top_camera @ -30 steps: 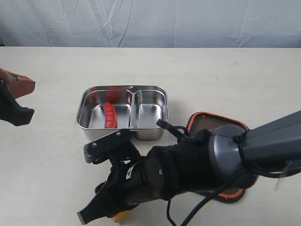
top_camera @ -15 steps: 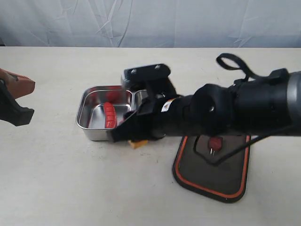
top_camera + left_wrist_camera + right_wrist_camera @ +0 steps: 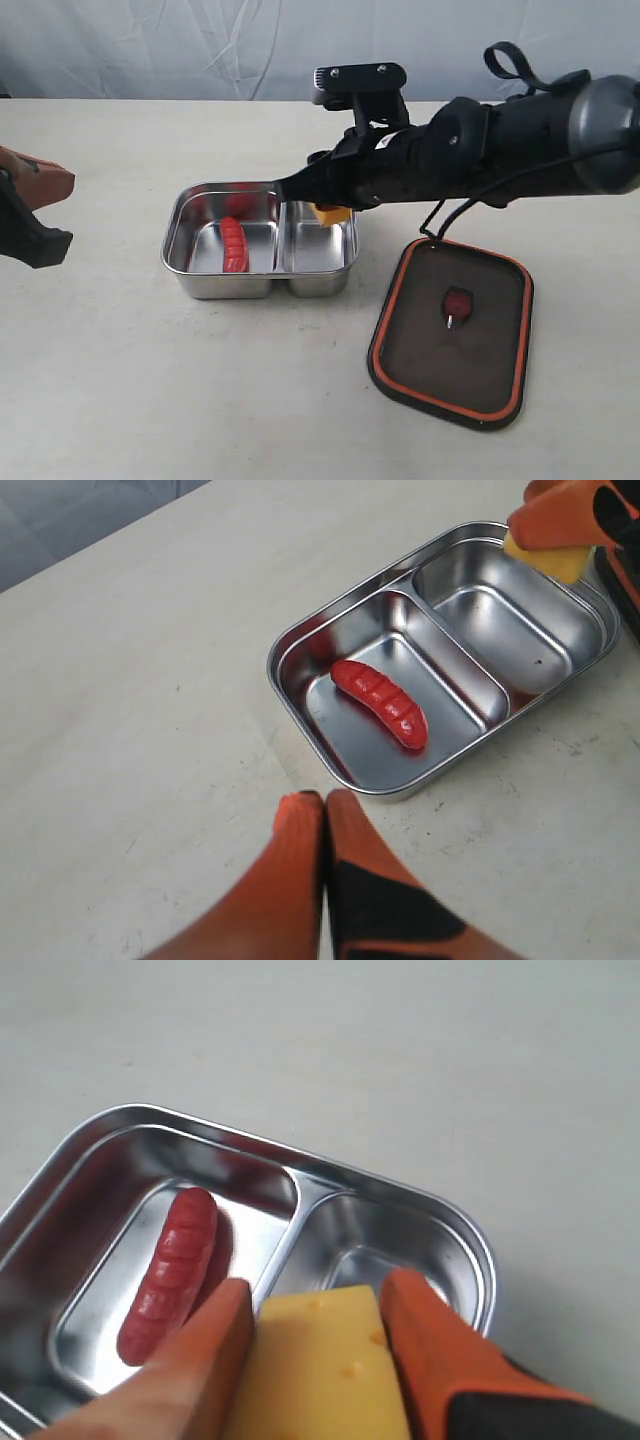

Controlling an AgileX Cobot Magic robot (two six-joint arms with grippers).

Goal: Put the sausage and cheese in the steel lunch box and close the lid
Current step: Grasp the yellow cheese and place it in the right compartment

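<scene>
The steel lunch box (image 3: pixel 200 285) sits open mid-table. The red sausage (image 3: pixel 233 244) lies in its left compartment, also seen as the sausage (image 3: pixel 380 702) and the sausage (image 3: pixel 170 1270). My right gripper (image 3: pixel 330 212) hangs over the empty right compartment, shut on the yellow cheese (image 3: pixel 320 1370), which shows as the cheese (image 3: pixel 550 560) and the cheese (image 3: pixel 332 214). The dark lid (image 3: pixel 400 340) with its orange rim lies flat on the table to the right of the box. My left gripper (image 3: pixel 324 802) is shut and empty, apart from the steel lunch box (image 3: pixel 290 655) at the table's left edge.
A pale wrinkled backdrop (image 3: pixel 200 50) runs along the far edge of the table. The right arm (image 3: pixel 520 150) stretches across from the right, above the table behind the lid.
The right gripper has carried the cheese from the near table edge up and back, past the box front, to above the right compartment. The left gripper has stayed still.
</scene>
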